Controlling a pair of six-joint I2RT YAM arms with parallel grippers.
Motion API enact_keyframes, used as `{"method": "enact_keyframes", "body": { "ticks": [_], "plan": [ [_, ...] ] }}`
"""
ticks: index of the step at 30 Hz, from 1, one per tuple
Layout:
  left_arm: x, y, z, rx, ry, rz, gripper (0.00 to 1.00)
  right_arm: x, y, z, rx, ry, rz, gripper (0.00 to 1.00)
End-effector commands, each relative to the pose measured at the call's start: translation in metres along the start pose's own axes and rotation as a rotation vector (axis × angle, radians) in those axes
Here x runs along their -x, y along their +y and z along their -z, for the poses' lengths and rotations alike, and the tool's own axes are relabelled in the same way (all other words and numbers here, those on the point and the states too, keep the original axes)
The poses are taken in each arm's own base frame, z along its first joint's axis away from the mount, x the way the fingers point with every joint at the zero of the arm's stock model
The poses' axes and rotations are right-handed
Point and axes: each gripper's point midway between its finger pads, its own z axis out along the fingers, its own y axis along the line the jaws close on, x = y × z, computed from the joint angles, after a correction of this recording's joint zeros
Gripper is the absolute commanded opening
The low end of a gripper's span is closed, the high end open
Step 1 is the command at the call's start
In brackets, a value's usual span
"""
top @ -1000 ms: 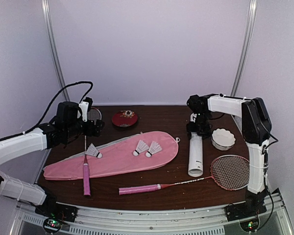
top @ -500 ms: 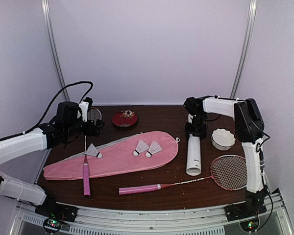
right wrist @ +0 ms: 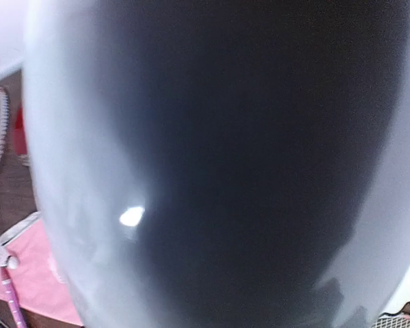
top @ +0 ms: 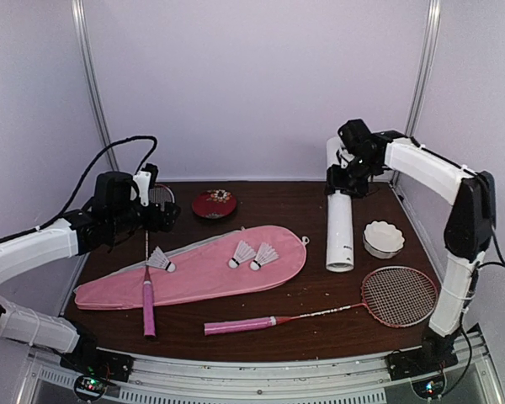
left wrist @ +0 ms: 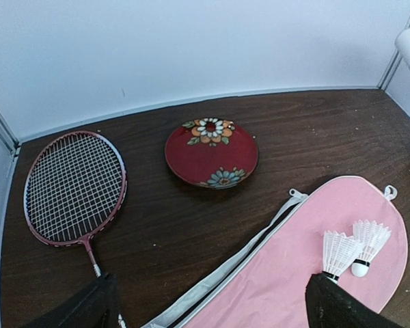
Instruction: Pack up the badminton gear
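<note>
White and smooth, the long white tube (top: 340,231) stands tilted at the right of the dark brown wooden table (top: 278,202). Its far end is raised in the right gripper (top: 347,179), whose fingers clasp it. Its near end is low, beside the small white scalloped bowl (top: 383,238). The right wrist view shows little but tube wall.

The step in hand looks like readying the tube for the shuttlecocks. Two white feather shuttlecocks (top: 244,252) lie side by side on the pink racket-shaped fabric bag (top: 194,273), and a third shuttlecock (top: 160,259) lies further left on it.

The left gripper (top: 164,219) hovers at the far left with its jaws wide and empty, over the shaft of the pink-handled racket (left wrist: 75,188).

Next, I judge, the left gripper must pinch a shuttlecock by its cork. The right gripper must turn the tube's mouth towards it, firmly enough that the slick wall does not slip.
</note>
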Motion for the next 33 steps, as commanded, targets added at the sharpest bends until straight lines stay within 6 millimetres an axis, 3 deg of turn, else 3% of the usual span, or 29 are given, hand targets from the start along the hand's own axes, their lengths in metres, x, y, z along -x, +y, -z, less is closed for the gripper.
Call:
{"method": "enact_keyframes", "body": {
  "ticks": [1, 2, 5, 7, 13, 17, 22, 27, 33],
  "plan": [
    [0.047, -0.024, 0.022, -0.124, -0.125, 0.003, 0.98, 0.022, 0.051, 0.104, 0.216, -0.285, 0.207, 0.54],
    [0.051, -0.030, 0.026, -0.161, -0.139, -0.005, 0.98, 0.017, 0.060, 0.110, 0.235, -0.312, 0.259, 0.54],
    [0.063, -0.051, 0.044, -0.295, -0.199, -0.012, 0.98, -0.002, 0.086, 0.158, 0.304, -0.449, 0.437, 0.55],
    [0.073, -0.069, 0.060, -0.409, -0.251, -0.011, 0.98, -0.021, 0.099, 0.176, 0.330, -0.493, 0.556, 0.54],
    [0.097, -0.120, 0.116, -0.698, -0.420, -0.059, 0.98, -0.089, 0.118, 0.206, 0.410, -0.606, 0.836, 0.55],
    [0.093, -0.158, 0.145, -0.820, -0.461, -0.175, 0.98, -0.132, 0.120, 0.216, 0.435, -0.747, 0.977, 0.55],
    [0.070, -0.209, 0.169, -0.968, -0.478, -0.320, 0.98, -0.169, 0.125, 0.213, 0.437, -0.799, 1.119, 0.54],
    [0.051, -0.253, 0.191, -1.117, -0.505, -0.403, 0.98, -0.195, 0.136, 0.212, 0.453, -0.830, 1.242, 0.54],
    [0.052, -0.284, 0.201, -1.169, -0.553, -0.416, 0.98, -0.211, 0.149, 0.220, 0.481, -0.873, 1.319, 0.54]
  ]
}}
